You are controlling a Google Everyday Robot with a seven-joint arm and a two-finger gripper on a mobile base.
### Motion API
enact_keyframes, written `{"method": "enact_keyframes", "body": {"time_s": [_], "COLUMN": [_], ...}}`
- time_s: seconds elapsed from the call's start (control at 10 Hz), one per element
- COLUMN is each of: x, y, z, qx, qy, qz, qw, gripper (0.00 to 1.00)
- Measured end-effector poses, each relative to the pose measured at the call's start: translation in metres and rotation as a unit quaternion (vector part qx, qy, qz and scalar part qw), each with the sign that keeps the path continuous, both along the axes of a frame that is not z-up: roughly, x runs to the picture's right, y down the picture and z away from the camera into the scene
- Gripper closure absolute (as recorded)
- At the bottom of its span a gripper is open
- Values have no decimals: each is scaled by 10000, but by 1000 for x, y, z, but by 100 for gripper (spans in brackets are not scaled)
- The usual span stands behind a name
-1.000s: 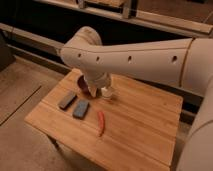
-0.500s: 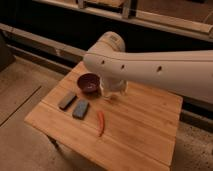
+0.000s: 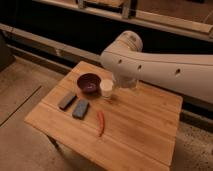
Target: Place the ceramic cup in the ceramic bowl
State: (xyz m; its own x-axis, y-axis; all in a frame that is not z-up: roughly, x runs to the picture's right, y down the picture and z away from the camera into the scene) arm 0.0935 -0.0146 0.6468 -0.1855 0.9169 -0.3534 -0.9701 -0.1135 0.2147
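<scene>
Not done: ceramic cup (image 3: 106, 89) not yet in ceramic bowl (image 3: 89, 83).
Cup stands upright on the tabletop (image 3: 142, 132), just beside the bowl. The tool (image 3: 126, 84) sits under the arm (image 3: 165, 67), well above the tabletop; open or closed, can't tell. Grasp, lift and placement look left to do.

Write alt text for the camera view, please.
A small white ceramic cup stands on a wooden table next to a round dark maroon bowl. The white robot arm reaches over the table, its gripper well above the tabletop.

No text, label, brand, number or sign can be read anywhere here.
</scene>
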Motion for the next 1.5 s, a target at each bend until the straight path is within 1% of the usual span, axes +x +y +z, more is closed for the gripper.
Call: {"method": "enact_keyframes", "body": {"time_s": [0.4, 0.6, 0.7, 0.8, 0.9, 1.3, 1.5], "x": [-9, -4, 1, 4, 2, -33, -42], "y": [-43, -55, -59, -60, -60, -55, -49], "z": [39, 52, 59, 66, 73, 110, 125], "qx": [61, 50, 9, -64, -144, -495, -621], "qy": [-442, -505, -509, -509, -544, -901, -967], "qz": [-47, -37, -17, -1, -13, -107, -58], "qw": [9990, 9987, 9987, 9987, 9984, 9946, 9934], "gripper": [35, 35, 35, 35, 35, 35, 35]}}
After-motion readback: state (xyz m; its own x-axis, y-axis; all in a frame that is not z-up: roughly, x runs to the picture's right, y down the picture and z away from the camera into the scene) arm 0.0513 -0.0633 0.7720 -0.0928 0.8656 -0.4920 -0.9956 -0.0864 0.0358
